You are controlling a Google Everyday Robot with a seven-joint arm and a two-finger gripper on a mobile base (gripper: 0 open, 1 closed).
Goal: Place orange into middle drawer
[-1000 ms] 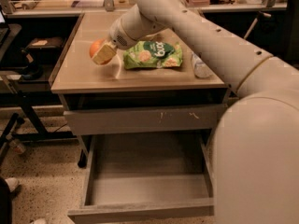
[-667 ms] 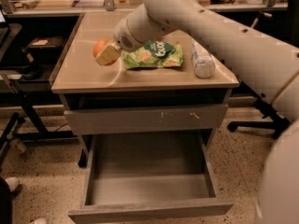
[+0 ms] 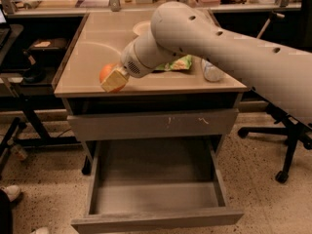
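The orange (image 3: 106, 73) is small and round, held at the front left of the cabinet top (image 3: 87, 79). My gripper (image 3: 114, 80) is shut on it, and a pale yellow finger (image 3: 116, 81) covers its right side. The arm reaches in from the right across the top. The middle drawer (image 3: 156, 191) is pulled open below. It is wide and shallow, with a grey inside and nothing in it. Its plain front (image 3: 156, 222) faces the camera. The orange is above and to the left of the drawer opening.
The shut top drawer front (image 3: 151, 124) with small white scratches lies between the counter and the open drawer. A green snack bag (image 3: 179, 63) and a clear bottle (image 3: 212, 72) lie on the top, with a white dish (image 3: 140, 28) behind. An office chair base (image 3: 287, 135) stands right, a black desk (image 3: 29, 57) left.
My gripper has carried the orange from mid-left of the cabinet top toward its front left edge. The arm now covers more of the green bag.
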